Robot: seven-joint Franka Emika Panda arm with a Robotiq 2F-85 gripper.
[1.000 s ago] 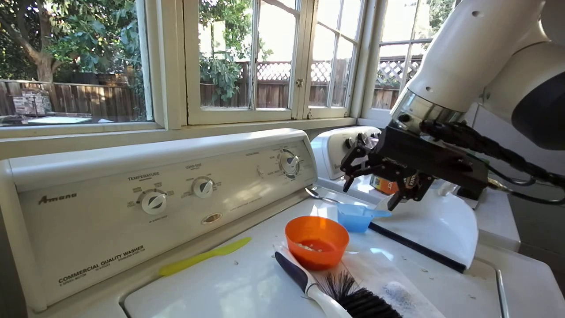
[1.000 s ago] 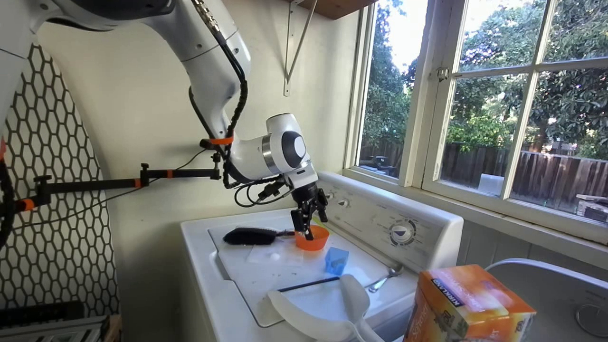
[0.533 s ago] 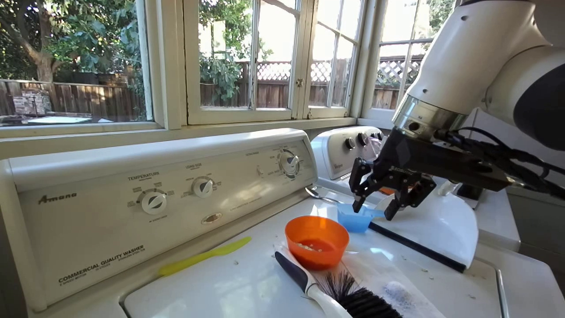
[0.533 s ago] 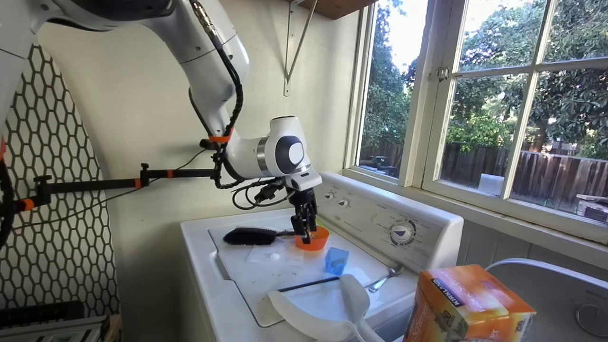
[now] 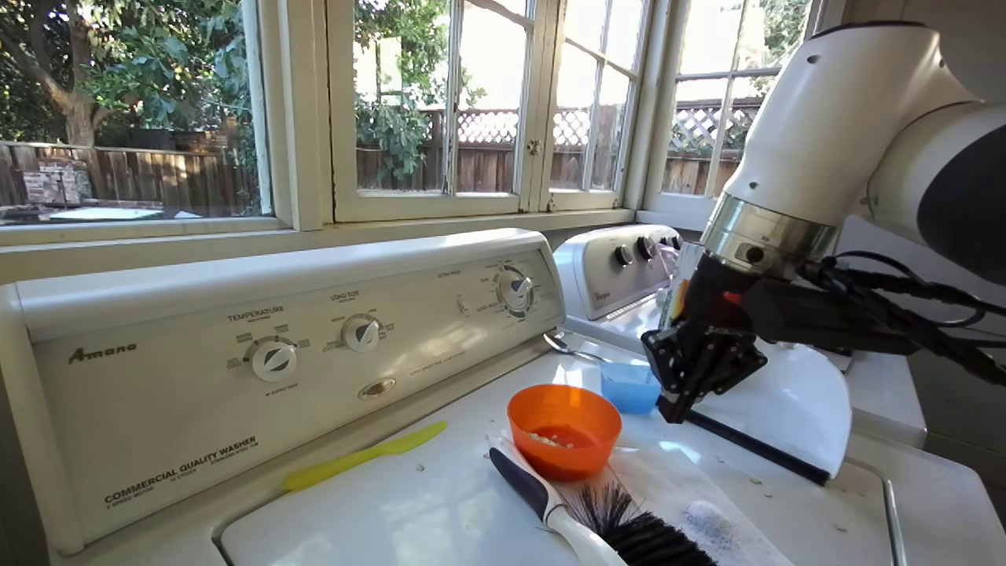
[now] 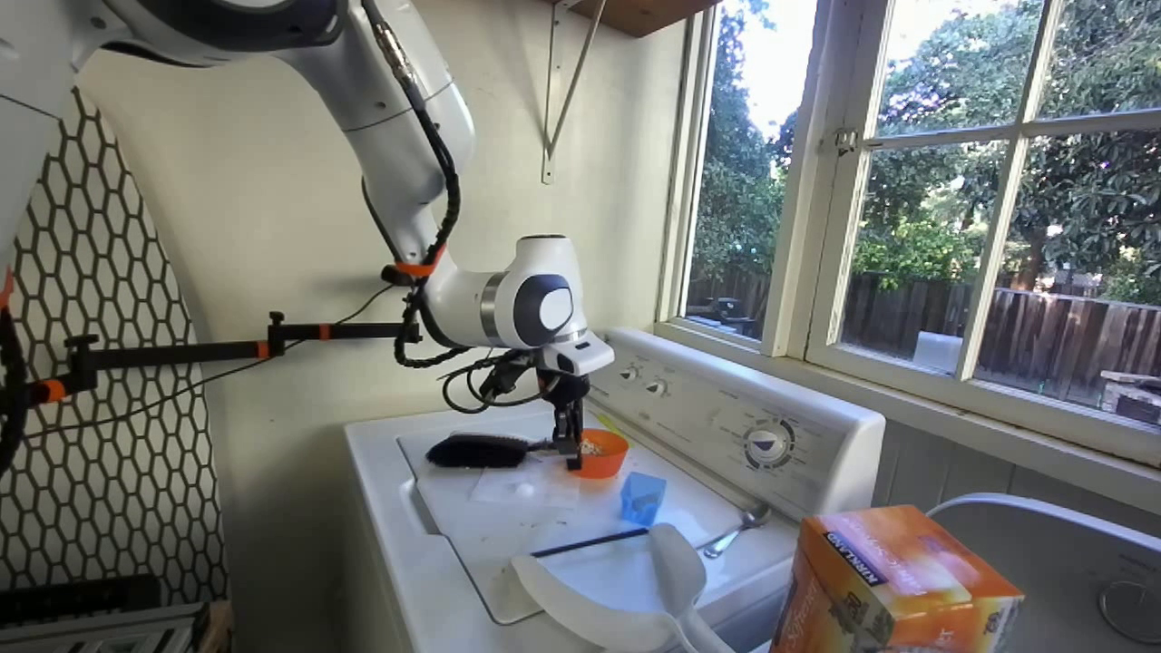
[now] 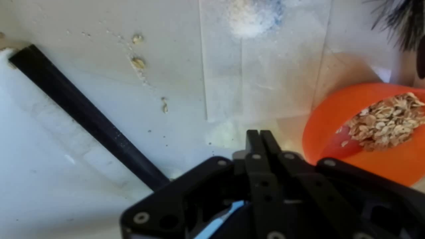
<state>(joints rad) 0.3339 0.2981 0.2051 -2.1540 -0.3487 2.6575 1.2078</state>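
Found gripper [image 7: 259,134] closed and empty, lower than a second earlier, when spread. Noted bowl [image 5: 564,444] of oats [image 7: 385,122] just beside, with cup [image 6: 643,499], dustpan [image 5: 802,401] and brush [image 6: 479,451] around.

In an exterior view, left of the pincer [image 5: 672,413], the washer's control panel [image 5: 314,393] bears "Amana" at its end farthest from the pincer and, below that, "COMMERCIAL QUALITY WASHER"; the smaller line underneath begins "2 SPEED MOTOR". "TEMPERATURE" stands above one dial [image 5: 275,360], "LOAD SIZE" above the next dial [image 5: 361,334], closer to the pincer; the print around both is too small to read. In an exterior view, right of the pincer and well apart from it, an orange box [image 6: 893,580] shows "KIRKLAND" on a dark label on top and "Softener" up its side.
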